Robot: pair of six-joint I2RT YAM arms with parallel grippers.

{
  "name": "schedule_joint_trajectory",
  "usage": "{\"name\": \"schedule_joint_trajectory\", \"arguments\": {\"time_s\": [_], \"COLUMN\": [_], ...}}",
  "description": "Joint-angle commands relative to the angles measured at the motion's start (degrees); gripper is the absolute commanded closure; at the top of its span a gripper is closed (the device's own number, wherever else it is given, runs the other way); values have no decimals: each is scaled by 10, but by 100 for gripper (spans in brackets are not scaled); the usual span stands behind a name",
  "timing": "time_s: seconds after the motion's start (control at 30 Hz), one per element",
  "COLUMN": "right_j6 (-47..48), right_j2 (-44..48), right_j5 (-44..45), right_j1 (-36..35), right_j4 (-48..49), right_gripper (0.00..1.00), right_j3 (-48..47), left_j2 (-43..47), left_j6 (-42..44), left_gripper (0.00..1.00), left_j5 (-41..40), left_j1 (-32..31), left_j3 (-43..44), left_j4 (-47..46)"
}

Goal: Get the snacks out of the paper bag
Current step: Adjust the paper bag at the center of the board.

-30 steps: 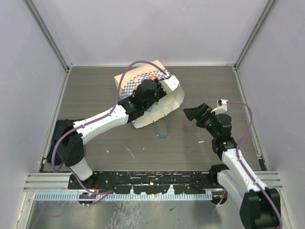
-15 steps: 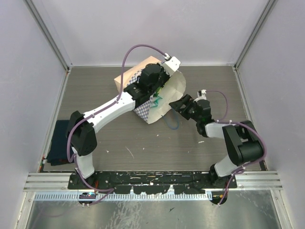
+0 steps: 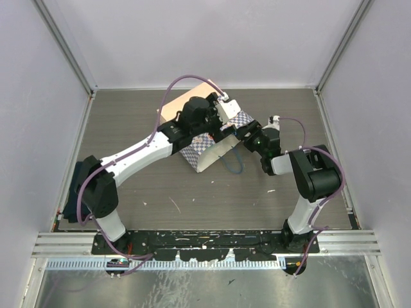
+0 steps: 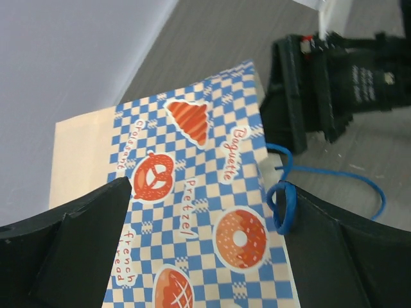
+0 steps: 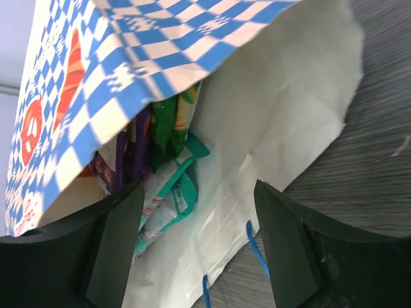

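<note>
Checkered paper bag (image 3: 215, 144) is laid on its side on the desk (image 3: 160, 186), its mouth turned toward the right end effector (image 3: 247, 135).

The snacks (image 5: 167, 173) are seen inside the bag, just behind the opening: green, teal and purple packets, crowded together straight ahead of the right end effector, whose fingers are spread with nothing between them. The bag's long axis is judged to run from its closed base on the left arm's side to the mouth, so the right arm is placed nearer the packets, and a straight reach inward along that axis is called for. The left end effector (image 4: 205, 256) is held over the bag's printed upper face, fingers spread wide, nothing pinched.
</note>
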State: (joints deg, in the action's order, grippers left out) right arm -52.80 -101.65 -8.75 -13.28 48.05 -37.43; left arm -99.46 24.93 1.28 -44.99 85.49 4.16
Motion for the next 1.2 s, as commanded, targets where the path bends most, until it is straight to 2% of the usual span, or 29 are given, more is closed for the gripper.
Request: {"name": "schedule_joint_trajectory", "arguments": {"time_s": [0.0, 0.2, 0.4, 0.57, 0.67, 0.77, 0.93, 1.07, 1.1, 1.17], "right_j6": [-9, -18, -35, -51, -57, -68, -83, -92, -93, -96], "right_j2": [5, 6, -15, -31, -41, -57, -78, -85, -86, -82], "right_j5": [8, -7, -33, -47, -59, -82, -102, -107, -108, -109], "right_j1": [20, 39, 55, 66, 70, 75, 77, 78, 79, 80], "right_j4": [55, 72, 100, 132, 145, 164, 195, 218, 223, 231], "right_gripper": [25, 24, 23, 23, 23, 22, 22, 22, 22, 22], "right_j3": [4, 29, 37, 44, 44, 39, 39, 48, 50, 57], "left_j2": [58, 54, 15, -34, -58, -79, -111, -125, -125, -126], "left_j6": [63, 108, 133, 175, 197, 213, 278, 290, 285, 272], "left_gripper": [2, 2, 2, 0, 1, 2, 12, 25, 30, 48], "left_j5": [110, 186, 178, 123, 50, 13, -101, -130, -136, -152], "left_j1": [1, 1, -12, -51, -73, -81, -105, -117, -117, -119], "left_j3": [-11, -4, 23, 69, 62, 55, 46, 48, 49, 53], "left_j4": [51, 123, 131, 174, 135, 101, -23, -90, -104, -124]}}
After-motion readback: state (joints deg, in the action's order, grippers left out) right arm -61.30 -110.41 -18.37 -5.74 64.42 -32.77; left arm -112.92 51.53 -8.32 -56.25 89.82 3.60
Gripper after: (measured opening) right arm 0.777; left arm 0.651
